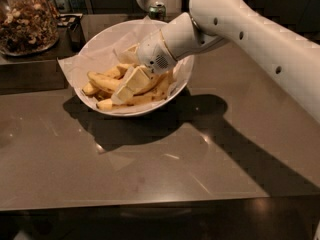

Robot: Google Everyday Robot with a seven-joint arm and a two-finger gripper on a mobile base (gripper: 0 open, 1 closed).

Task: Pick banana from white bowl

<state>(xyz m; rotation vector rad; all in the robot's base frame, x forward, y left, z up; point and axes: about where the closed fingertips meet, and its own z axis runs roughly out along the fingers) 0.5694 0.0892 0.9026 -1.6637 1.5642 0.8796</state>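
My white arm (250, 31) slants down from the right, pale gripper (125, 90) nose-down among yellow bananas (104, 81) in the round white bowl (102, 36); I cannot tell its grip.

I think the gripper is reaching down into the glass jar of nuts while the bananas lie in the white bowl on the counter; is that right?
Not quite: the camera view shows the gripper reaching down into the white bowl, among the bananas, not into the glass jar of nuts. The rest holds.
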